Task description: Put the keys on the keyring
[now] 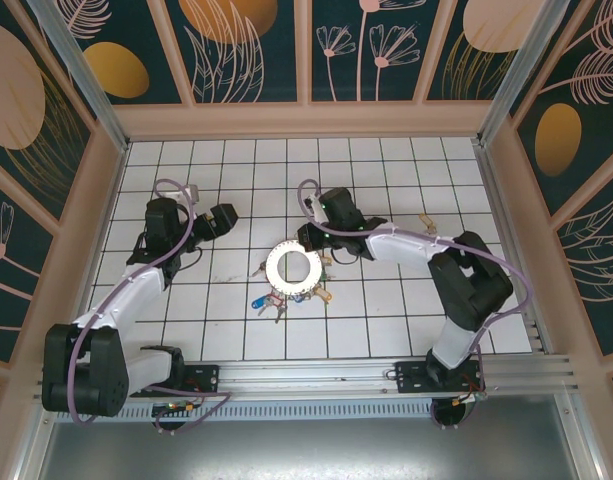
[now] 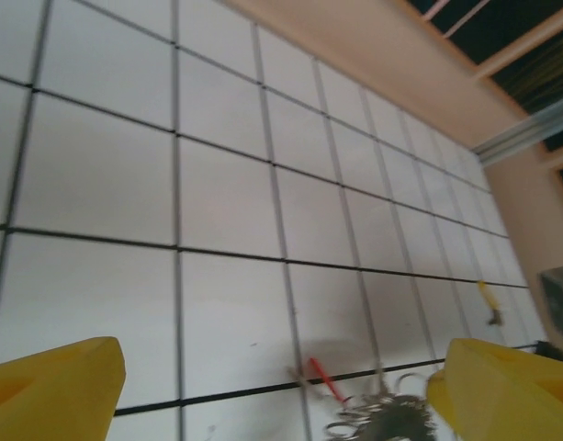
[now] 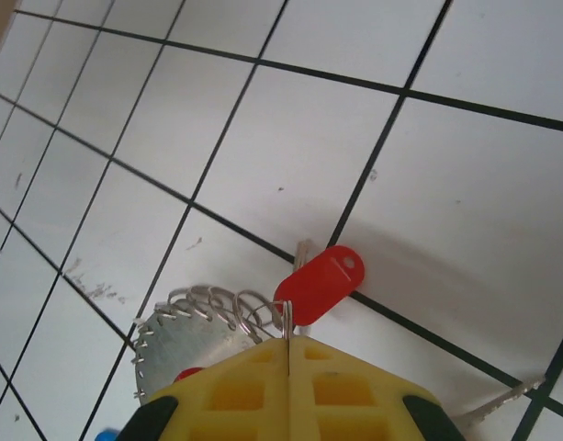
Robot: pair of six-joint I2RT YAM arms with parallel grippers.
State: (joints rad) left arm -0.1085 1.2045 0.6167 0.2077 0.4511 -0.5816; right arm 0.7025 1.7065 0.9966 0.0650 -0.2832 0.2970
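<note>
Right gripper, fingers pressing together, is pinching the thin wire loop that is carrying the red-tagged key. The tag is hanging just ahead of the fingertips, over a dark tile seam, with a metal shank showing behind it. Just beside that loop the keyring is tilting up off the table, with small wire loops standing along its rim. A bare key is lying on the tiles near the gripper's other side.

Seen from above, the keyring is sitting mid-table between the two arms, the right gripper hanging at its far rim. Several keys are fanning out around its near edge.

Left gripper, fingers spreading wide and holding nothing, is hovering to the left of the keyring, apart from it. A yellow-tagged key is lying alone, well beyond the keyring.
</note>
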